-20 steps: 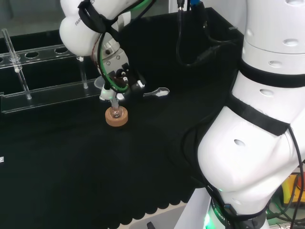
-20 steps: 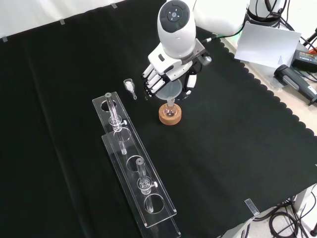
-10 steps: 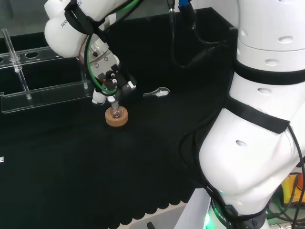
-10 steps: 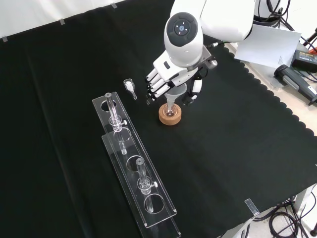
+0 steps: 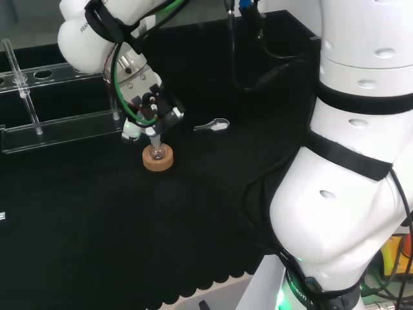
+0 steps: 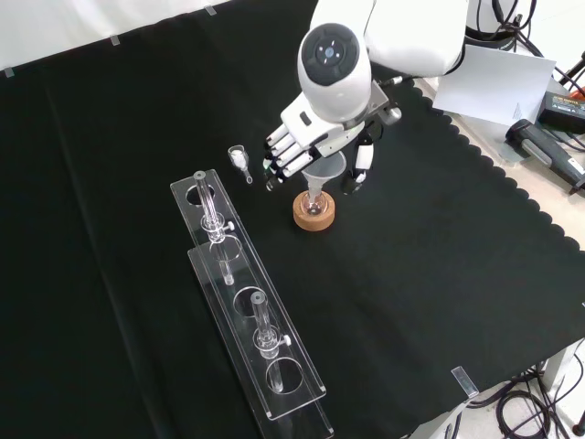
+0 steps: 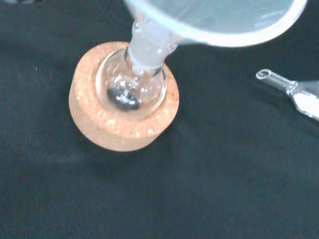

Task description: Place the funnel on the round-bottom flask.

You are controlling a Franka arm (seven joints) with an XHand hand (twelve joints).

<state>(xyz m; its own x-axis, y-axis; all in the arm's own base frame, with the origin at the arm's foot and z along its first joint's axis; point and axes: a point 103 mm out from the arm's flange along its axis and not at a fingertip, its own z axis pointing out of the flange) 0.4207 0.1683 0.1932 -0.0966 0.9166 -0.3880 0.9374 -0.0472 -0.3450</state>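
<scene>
A small round-bottom flask [image 7: 132, 89] sits upright in a cork ring [image 7: 99, 134] mid-cloth, also seen as the flask [image 6: 313, 208] on its ring [image 5: 158, 163]. The clear funnel [image 6: 326, 170] stands over it, and the wrist view shows the funnel [image 7: 214, 20] with its stem down in the flask's neck. My hand [image 6: 306, 128] hovers right above, the fingers [image 6: 281, 160] straight to the funnel's left and the thumb [image 6: 355, 176] to its right in the front view. In the head view the hand [image 5: 145, 106] hangs just over the ring.
A long clear rack [image 6: 247, 302] with test tubes lies left of the flask in the front view; the same rack [image 5: 51, 129] is at the far left in the head view. A small glass scoop [image 6: 239, 160] lies near the fingers. Paper and devices sit beyond the cloth's right edge.
The fingers, curled round the funnel a second ago, have straightened and spread away from it. The funnel's stem is still in the flask's neck. The arm shifted slightly.
</scene>
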